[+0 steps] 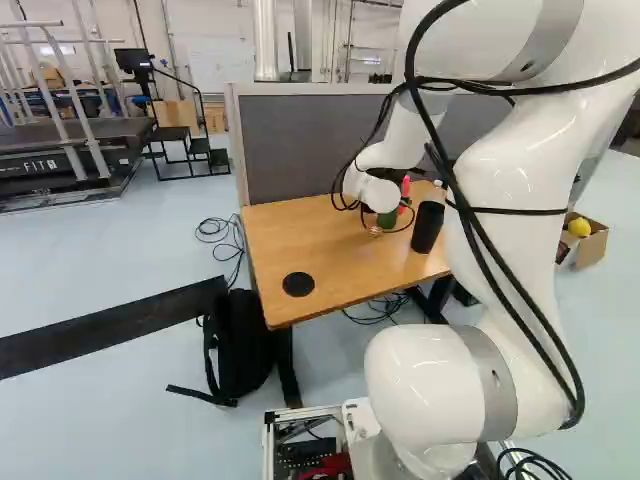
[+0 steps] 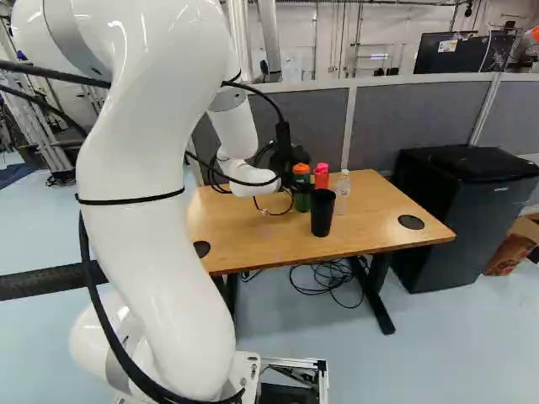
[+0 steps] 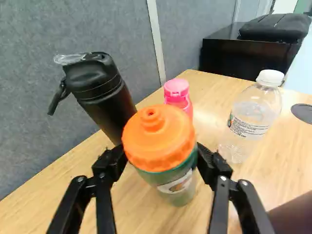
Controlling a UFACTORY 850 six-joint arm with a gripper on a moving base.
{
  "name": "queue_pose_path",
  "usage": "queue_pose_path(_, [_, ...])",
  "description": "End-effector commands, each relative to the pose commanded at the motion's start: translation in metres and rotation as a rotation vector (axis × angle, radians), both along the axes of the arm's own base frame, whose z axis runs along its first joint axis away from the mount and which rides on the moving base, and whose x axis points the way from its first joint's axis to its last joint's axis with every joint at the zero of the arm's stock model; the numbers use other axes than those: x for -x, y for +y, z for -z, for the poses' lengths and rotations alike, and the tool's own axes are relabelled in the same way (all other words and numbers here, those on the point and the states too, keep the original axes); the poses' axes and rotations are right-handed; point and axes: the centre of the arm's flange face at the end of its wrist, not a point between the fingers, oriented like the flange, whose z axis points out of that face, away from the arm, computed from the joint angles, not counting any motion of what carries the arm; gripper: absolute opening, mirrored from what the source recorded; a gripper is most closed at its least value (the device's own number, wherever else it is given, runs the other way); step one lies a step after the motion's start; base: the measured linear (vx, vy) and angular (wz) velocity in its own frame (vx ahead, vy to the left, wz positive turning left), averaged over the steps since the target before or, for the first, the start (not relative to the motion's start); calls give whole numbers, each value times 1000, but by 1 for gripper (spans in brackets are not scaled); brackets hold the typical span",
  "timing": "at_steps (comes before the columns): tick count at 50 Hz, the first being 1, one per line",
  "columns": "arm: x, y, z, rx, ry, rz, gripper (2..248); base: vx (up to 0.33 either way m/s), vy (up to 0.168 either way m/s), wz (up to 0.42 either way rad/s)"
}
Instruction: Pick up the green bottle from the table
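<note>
Green bottle point(image 3: 168, 176), orange-capped, held upright in the gripper point(image 2: 297, 179), pink bottle point(image 3: 177, 92) near

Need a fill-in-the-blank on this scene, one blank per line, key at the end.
The cap on the green bottle is coloured ____.
The cap on the clear bottle is coloured ____.
The black cup stands on the ____.
The partition's panels are coloured ____.

Missing words: orange; white; table; grey.
</note>
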Motion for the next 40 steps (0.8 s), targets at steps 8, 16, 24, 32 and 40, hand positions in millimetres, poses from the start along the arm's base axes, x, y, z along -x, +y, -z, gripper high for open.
queue_pose_path(8, [0, 0, 0, 0, 0, 0, 39, 0, 0, 0])
queue_pose_path(16, [0, 0, 0, 0, 0, 0, 19, 0, 0, 0])
queue_pose_path(24, [1, 0, -5, 1, -10, 0, 19, 0, 0, 0])
queue_pose_path(32, [3, 1, -14, 3, -26, -1, 19, 0, 0, 0])
queue_pose_path(40, [10, 4, -23, 5, -40, -5, 19, 0, 0, 0])
